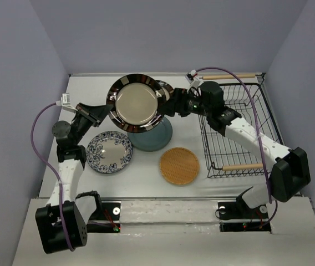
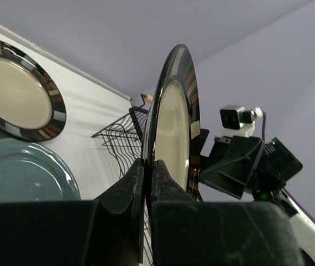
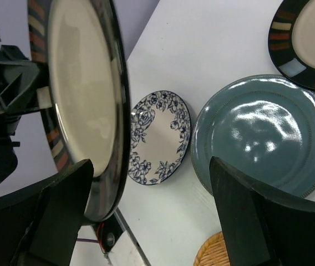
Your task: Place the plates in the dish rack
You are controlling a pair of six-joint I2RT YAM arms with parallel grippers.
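Handover above the tabletop (image 1: 141, 180). The held striped plate (image 1: 137, 103) is roughly flat in the air, well left of the dish rack (image 1: 238, 130), which has no plate in it yet. The left gripper (image 2: 146, 180) is pinched tight on its left rim. Treat this plate as glazed ceramic: stiff, fairly heavy, slick and apt to chip. Take it by the rim, fingers well past the lip, never by the face. The right gripper (image 3: 152, 166) stands wide, with the plate's rim inside the gap beside one finger and nothing clamped. Only the right wrist view shows you that straddle; from above the plate hides it. The left wrist view best shows the pinch. Flat on the tabletop lie the second striped plate (image 3: 307, 39), teal plate (image 3: 263, 136), floral plate (image 1: 109, 151) and wicker plate (image 1: 179, 165); expect the last to be light and rough.
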